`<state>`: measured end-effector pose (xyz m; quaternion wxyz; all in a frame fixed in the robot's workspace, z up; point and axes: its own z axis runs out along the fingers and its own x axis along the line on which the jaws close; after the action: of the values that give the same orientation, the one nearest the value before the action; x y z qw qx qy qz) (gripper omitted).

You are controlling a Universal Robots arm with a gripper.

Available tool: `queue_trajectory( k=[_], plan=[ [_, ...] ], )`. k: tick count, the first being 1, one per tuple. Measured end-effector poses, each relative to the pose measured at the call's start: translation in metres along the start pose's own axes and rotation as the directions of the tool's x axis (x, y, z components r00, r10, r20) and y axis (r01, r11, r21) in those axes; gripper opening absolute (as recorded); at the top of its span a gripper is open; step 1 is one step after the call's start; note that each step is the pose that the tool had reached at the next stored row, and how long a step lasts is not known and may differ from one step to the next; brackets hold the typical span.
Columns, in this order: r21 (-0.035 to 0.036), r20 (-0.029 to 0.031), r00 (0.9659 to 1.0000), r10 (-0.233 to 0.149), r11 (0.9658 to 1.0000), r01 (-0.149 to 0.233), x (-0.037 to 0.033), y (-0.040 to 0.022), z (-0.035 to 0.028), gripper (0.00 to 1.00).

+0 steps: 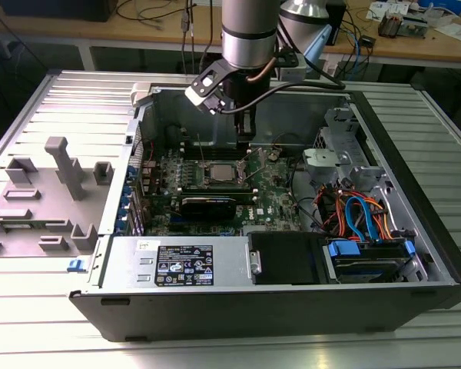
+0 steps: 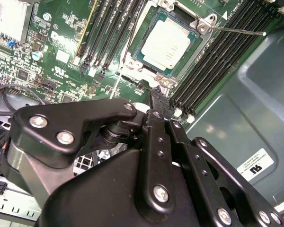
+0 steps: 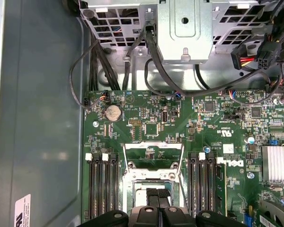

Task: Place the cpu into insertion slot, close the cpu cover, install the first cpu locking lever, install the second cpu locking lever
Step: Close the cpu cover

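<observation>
Ribbed metal counter (image 1: 46, 338) carried everything, with a cluttered wooden bench behind it. At the exterior view's left a grey plastic fixture (image 1: 54, 192) sat on the counter, just beside the open PC case (image 1: 292, 311).

Inside the case, in the exterior view:
- A power supply (image 1: 184, 261) ran along the near wall.
- The green board (image 1: 273, 192) lay flat behind it.
- A long black card (image 1: 207, 206) sat between the two.

Socket (image 2: 141, 56) was mid-board with the chip (image 2: 168, 42) seated in it, pale silver top facing up and flanked by black memory slots (image 2: 217, 52). A silvery cover (image 2: 203, 22) stood open, swung up off the chip.

One thin lever (image 2: 131, 35) ran along one side of the socket. A second lever (image 2: 236, 32) stuck out from a socket corner over the memory slots.

End effector (image 1: 246, 137) hung from the arm just above the board, close beside the socket on the exterior view's right. Its fingers were together with nothing between them, and the dark tip in both wrist views (image 2: 157, 94) (image 3: 158, 193) pointed at the socket edge, apart from the chip.

Further right were a metal drive cage (image 1: 369, 257) and a bundle of blue and orange cables (image 1: 357, 211).
</observation>
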<state>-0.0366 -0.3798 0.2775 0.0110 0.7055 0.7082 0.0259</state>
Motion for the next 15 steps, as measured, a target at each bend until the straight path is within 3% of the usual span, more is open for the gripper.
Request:
queue_trajectory(
  k=[15],
  plan=[
    [0.0000, -0.0001, 1.0000, 0.000, 1.0000, 0.000, 0.0009, 0.0093, 0.0007, 0.11]
  ],
)
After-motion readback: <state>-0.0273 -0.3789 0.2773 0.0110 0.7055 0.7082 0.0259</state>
